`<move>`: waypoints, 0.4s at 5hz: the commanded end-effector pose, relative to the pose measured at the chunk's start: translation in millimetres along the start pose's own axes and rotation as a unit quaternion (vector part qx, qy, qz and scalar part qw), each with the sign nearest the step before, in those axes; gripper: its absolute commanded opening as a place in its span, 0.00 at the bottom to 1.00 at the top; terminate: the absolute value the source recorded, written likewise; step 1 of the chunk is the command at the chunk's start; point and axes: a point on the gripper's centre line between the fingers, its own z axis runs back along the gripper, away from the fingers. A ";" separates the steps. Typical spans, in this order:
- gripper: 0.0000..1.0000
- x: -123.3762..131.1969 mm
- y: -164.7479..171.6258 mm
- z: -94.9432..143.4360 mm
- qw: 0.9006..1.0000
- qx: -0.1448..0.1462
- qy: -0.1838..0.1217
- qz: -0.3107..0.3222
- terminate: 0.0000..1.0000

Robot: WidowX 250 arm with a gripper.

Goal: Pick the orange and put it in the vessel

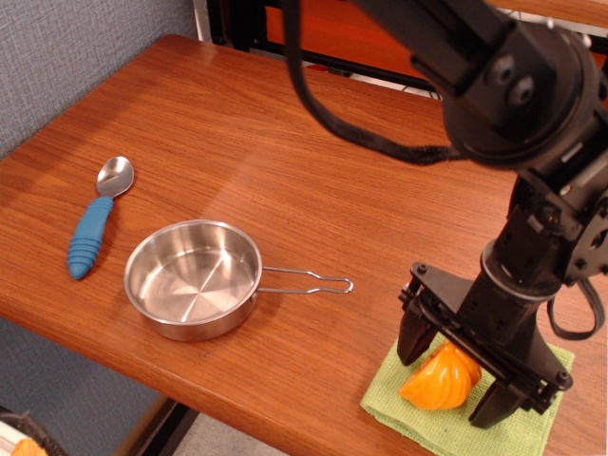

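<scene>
We see the gripper [453,382] lowered over the orange [441,376], its jaws spread wide with one finger on each side of the fruit, not yet closed on it. The orange rests on a green cloth [522,429] directly beneath the tool. The vessel [193,278] sits empty well off to the gripper's side, a blue-handled spoon [97,228] beyond it on the wooden table [285,142].

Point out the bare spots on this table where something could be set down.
The widest bare wood lies behind the spoon and pan, toward the back edge. A smaller patch lies between the pan's handle and the cloth. The cloth is crowded: gripper jaws straddle the orange.
</scene>
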 end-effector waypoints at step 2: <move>0.00 2.2 5.9 23.1 0.999 -0.015 -0.045 0.005 0.00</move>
